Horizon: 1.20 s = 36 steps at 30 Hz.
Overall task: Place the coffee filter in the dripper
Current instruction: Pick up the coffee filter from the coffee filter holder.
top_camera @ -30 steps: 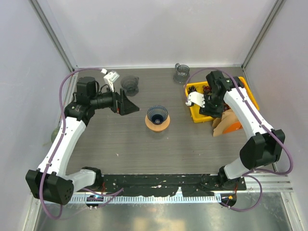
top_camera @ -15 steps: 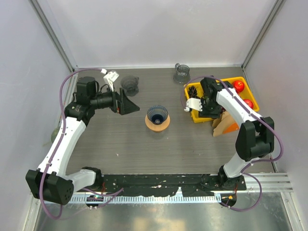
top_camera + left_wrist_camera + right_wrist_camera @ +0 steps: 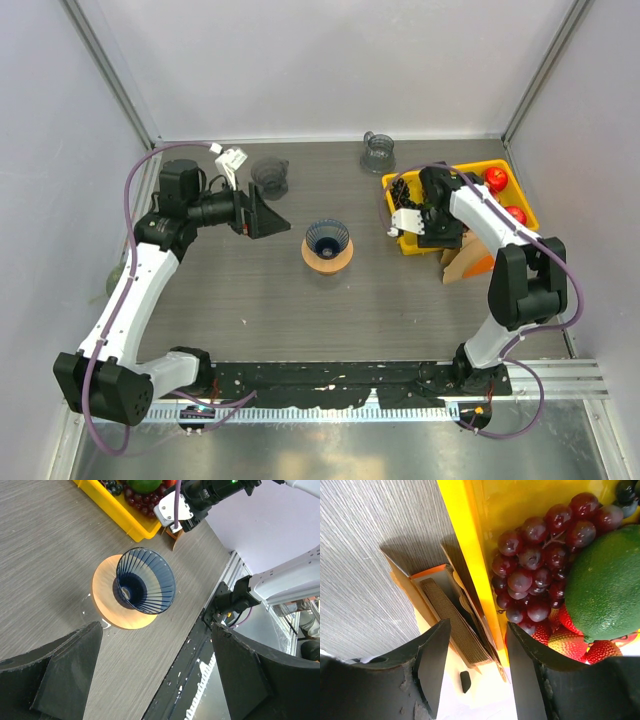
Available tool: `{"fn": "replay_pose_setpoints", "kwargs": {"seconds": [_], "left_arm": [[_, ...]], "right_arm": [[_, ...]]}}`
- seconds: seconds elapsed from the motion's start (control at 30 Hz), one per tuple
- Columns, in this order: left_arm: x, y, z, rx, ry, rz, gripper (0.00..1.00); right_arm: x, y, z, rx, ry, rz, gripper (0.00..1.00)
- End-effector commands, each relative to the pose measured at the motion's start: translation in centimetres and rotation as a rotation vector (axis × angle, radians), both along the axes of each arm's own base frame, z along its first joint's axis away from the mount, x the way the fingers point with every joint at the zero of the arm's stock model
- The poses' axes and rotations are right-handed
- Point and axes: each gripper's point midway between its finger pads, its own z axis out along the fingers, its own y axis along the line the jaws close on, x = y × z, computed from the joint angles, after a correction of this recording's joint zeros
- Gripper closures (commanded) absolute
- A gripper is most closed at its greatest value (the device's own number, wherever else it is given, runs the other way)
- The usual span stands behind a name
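The table (image 3: 250,300) is grey with a fine wood grain. Near its middle the dripper (image 3: 146,580) is dark blue with thin radiating ribs, on a pale tan base (image 3: 105,611). Toward the right edge the tray (image 3: 465,540) is bright yellow, with dark red grapes (image 3: 530,575), a mottled green fruit (image 3: 605,580) and red strawberries (image 3: 565,642). The coffee filters (image 3: 451,617) are brown and finely ribbed, in an orange holder (image 3: 485,262).

**Dripper** (image 3: 327,238): a dark blue ribbed cone, mouth upward, seated upright on a round tan base. It is set near the middle of the table (image 3: 250,290).

**Coffee filters** (image 3: 447,612): brown ribbed paper, stacked on edge in an orange-rimmed cardboard holder (image 3: 427,572). They are placed at the table's right, just beside the yellow tray (image 3: 465,555) and well apart from the dripper.
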Motion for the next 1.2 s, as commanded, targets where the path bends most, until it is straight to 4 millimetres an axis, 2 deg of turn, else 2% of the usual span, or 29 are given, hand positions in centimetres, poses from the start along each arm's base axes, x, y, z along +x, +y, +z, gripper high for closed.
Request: {"fn": "replay_pose_setpoints", "kwargs": {"seconds": [0.0,0.47,0.53,0.77,0.97,1.07,1.17], "left_arm": [[-0.1,-0.2,1.0,-0.03,-0.031,-0.017,0.06],[0.1,-0.3,0.7,-0.038,-0.016,-0.018,0.06],[0.1,-0.3,0.7,-0.037,-0.019,-0.017,0.06],[0.3,-0.3,0.8,-0.036,-0.021,-0.011,0.06],[0.4,-0.3,0.6,-0.036,-0.01,-0.007,0.07],[0.7,-0.3,0.7,-0.038,-0.009,-0.003,0.07],[0.8,-0.3,0.7,-0.039,-0.008,-0.003,0.07]], "right_arm": [[0.7,-1.2,-0.1,-0.037,-0.011,0.012,0.45],[2.1,-1.4,-0.7,-0.036,-0.042,-0.003,0.45],[2.1,-1.4,-0.7,-0.041,-0.036,-0.005,0.48],[1.7,-2.0,-0.8,-0.059,-0.015,-0.003,0.49],[1.8,-2.0,-0.4,-0.054,-0.017,0.001,0.63],[1.7,-2.0,-0.2,-0.048,-0.014,0.004,0.76],[1.9,-1.5,0.3,-0.021,-0.031,0.006,0.82]]}}
